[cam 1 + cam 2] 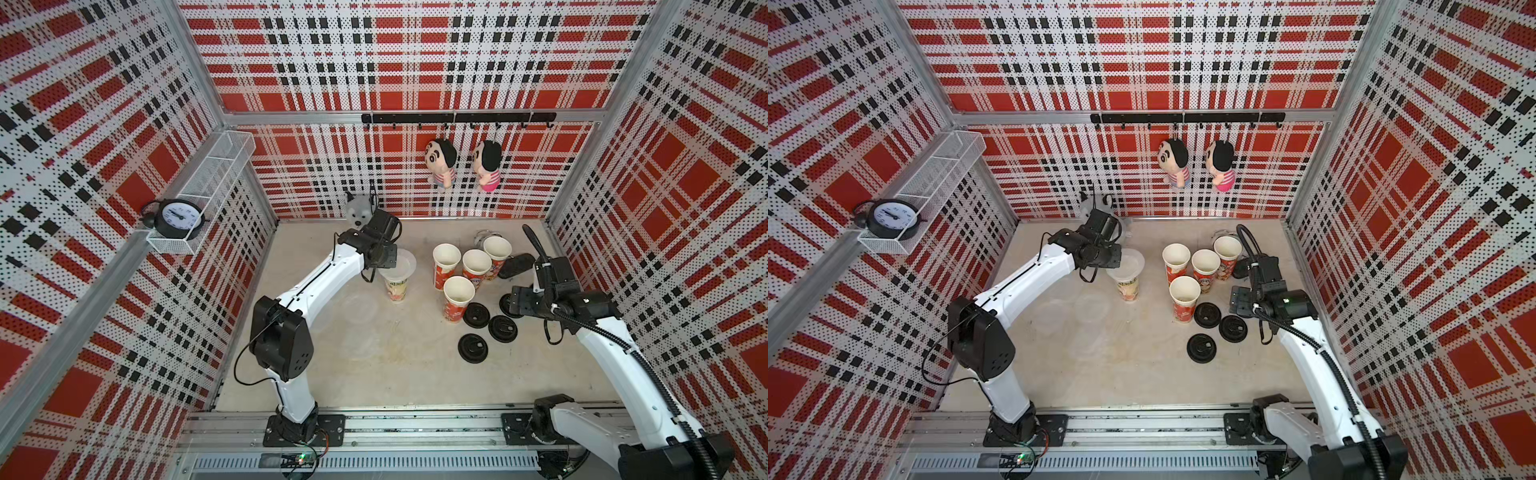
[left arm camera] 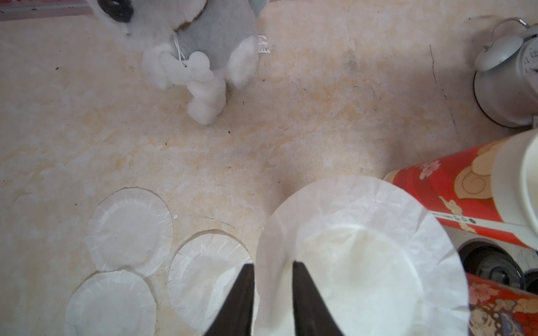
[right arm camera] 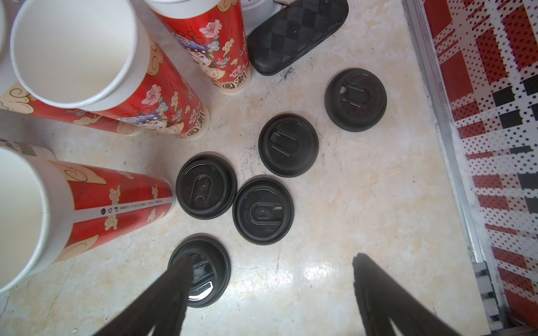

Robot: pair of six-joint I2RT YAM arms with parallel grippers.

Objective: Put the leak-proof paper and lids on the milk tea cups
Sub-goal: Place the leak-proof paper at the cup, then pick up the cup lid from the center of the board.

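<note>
A leak-proof paper [image 1: 402, 266] [image 1: 1130, 265] [image 2: 364, 256] lies over the mouth of the pale cream milk tea cup [image 1: 395, 290] [image 1: 1128, 289]. My left gripper [image 2: 273, 263] [image 1: 388, 261] is at the paper's rim. Its fingers [image 2: 246, 282] stand slightly apart, open, with the crinkly edge between them. Three more papers [image 2: 129, 229] lie flat on the table beside it. Several red-printed cups [image 1: 459, 291] [image 1: 1184, 291] [image 3: 75, 49] stand uncovered to the right. My right gripper [image 3: 272, 258] [image 1: 513, 302] hangs open and empty over the black lids.
Several black lids [image 3: 263, 211] [image 1: 478, 315] lie right of the cups, with a black case [image 3: 297, 35] [image 1: 516, 265] behind them. At the back stand a grey plush [image 2: 203, 43] [image 1: 356, 205] and a white alarm clock [image 2: 512, 72]. On the left wall shelf is a black clock [image 1: 178, 218].
</note>
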